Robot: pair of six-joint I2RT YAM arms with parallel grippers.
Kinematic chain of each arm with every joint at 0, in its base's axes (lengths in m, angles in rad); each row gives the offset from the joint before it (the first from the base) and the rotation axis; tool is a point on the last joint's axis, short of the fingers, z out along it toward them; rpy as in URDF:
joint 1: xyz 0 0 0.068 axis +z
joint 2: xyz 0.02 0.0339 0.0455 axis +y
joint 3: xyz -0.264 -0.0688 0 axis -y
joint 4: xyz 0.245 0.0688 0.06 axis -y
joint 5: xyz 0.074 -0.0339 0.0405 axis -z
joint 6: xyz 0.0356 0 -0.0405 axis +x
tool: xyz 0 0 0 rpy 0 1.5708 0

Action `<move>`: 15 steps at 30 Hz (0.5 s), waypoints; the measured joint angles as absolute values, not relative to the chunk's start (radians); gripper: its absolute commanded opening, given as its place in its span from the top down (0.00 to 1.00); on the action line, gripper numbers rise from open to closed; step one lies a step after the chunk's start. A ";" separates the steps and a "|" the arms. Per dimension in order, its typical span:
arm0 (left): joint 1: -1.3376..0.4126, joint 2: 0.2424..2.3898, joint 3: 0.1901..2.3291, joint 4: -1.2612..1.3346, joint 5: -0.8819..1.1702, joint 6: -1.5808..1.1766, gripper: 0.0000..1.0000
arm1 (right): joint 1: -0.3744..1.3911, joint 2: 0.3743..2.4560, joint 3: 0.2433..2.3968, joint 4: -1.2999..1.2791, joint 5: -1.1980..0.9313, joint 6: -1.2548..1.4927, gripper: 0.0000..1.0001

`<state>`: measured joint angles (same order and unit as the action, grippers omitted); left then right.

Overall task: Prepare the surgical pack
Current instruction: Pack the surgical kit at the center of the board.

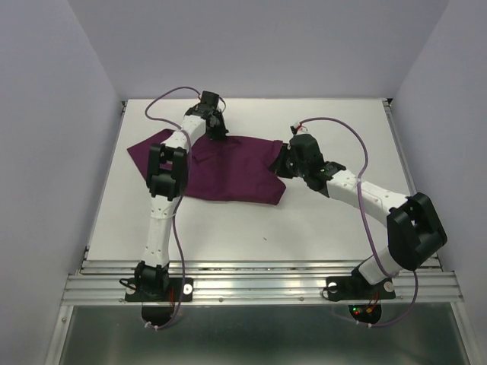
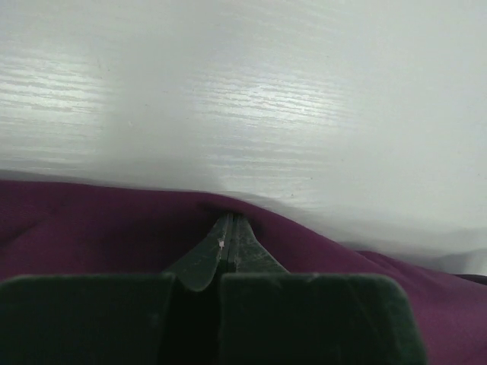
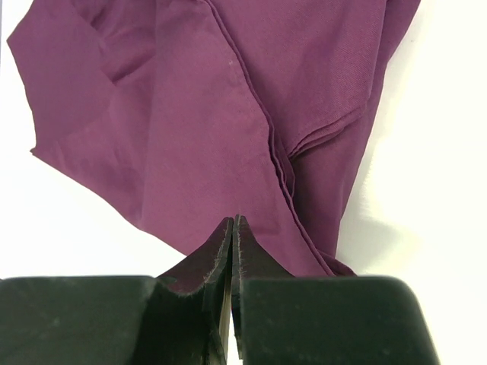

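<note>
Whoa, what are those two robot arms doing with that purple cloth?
They are working on the cloth, which lies crumpled and partly folded on the white table. The left hand is shut at the cloth's far edge and seems to pinch it. The right hand is shut at the cloth's right side; whether it grips any fabric is hard to tell. The cloth is not spread flat yet.
</note>
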<state>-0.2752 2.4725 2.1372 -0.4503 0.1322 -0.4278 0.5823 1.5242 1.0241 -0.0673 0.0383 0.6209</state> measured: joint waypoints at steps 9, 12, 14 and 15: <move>-0.303 2.480 2.168 -0.473 0.090 -0.427 1.00 | 0.583 1.524 1.026 -0.073 0.040 0.617 0.96; -0.316 2.436 2.168 -0.512 0.044 -0.425 1.00 | 0.583 1.524 1.026 -0.074 0.038 0.617 0.97; -0.324 2.379 2.157 -0.524 0.020 -0.421 1.00 | 0.583 1.524 1.026 -0.073 0.036 0.617 0.97; -0.323 2.347 2.141 -0.524 0.012 -0.419 1.00 | 0.583 1.524 1.026 -0.072 0.034 0.617 0.96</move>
